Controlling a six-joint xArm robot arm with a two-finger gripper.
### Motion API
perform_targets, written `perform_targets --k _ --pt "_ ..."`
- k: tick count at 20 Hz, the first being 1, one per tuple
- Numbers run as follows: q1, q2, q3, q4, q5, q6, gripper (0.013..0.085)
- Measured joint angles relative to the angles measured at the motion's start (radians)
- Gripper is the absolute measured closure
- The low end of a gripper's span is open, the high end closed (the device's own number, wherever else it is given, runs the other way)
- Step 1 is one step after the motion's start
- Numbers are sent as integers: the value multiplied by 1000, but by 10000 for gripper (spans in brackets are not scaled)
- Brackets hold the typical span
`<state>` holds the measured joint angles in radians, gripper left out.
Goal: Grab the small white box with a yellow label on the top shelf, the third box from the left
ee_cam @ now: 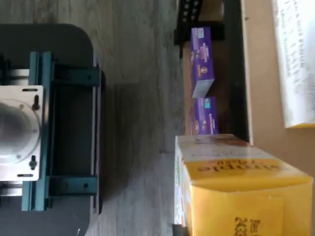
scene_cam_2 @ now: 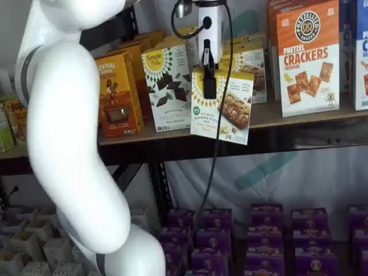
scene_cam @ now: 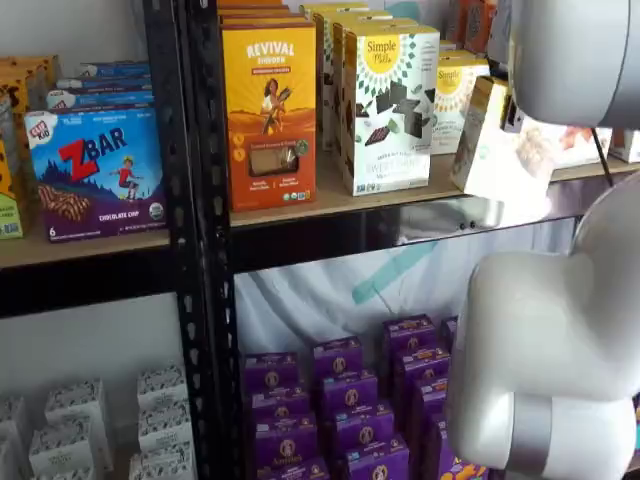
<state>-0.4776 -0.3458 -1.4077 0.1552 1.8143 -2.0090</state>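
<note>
pincer [scene_cam_2: 210,80] clenched on the small white box [scene_cam_2: 223,105], one black finger down its front face, white body above. box lifted and pulled forward of the top shelf [scene_cam_2: 299,115], tilted, lower edge overhanging the dark front beam; in a shelf view [scene_cam: 500,140] also seen off the board, angled, in front of that beam. just beside it, further in along the shelf, a taller white carton [scene_cam_2: 168,86] with dark pieces, then an orange carton [scene_cam_2: 118,95]. crackers carton [scene_cam_2: 307,57] upright on the shelf's other side. purple boxes [scene_cam_2: 264,236] well below
</note>
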Motion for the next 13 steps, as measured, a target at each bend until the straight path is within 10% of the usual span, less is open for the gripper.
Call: perform_targets --k 13 --pt "-16 -125 119 -23 21 -20 610"
